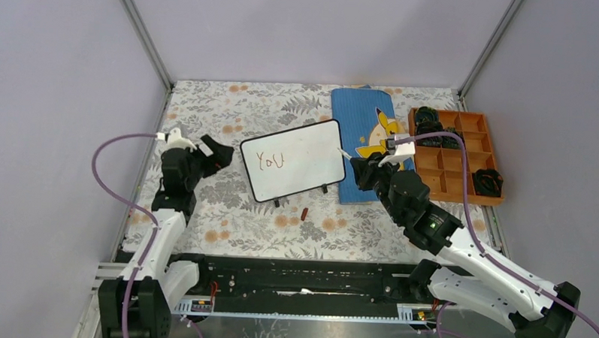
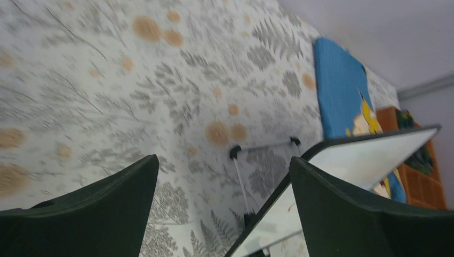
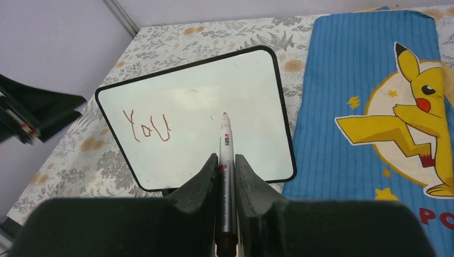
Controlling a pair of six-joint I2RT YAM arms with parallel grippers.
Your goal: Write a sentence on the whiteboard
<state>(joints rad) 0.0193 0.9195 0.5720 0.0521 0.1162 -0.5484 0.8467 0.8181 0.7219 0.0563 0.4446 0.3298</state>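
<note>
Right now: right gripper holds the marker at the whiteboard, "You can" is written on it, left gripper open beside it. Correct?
Not quite. The writing on the whiteboard reads only "You", not "You can"; the right wrist view shows it. The rest holds: right gripper shut on the marker at the board, left gripper open beside it.

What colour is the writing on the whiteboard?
Red-brown; the writing on the whiteboard shows best in the right wrist view.
</note>
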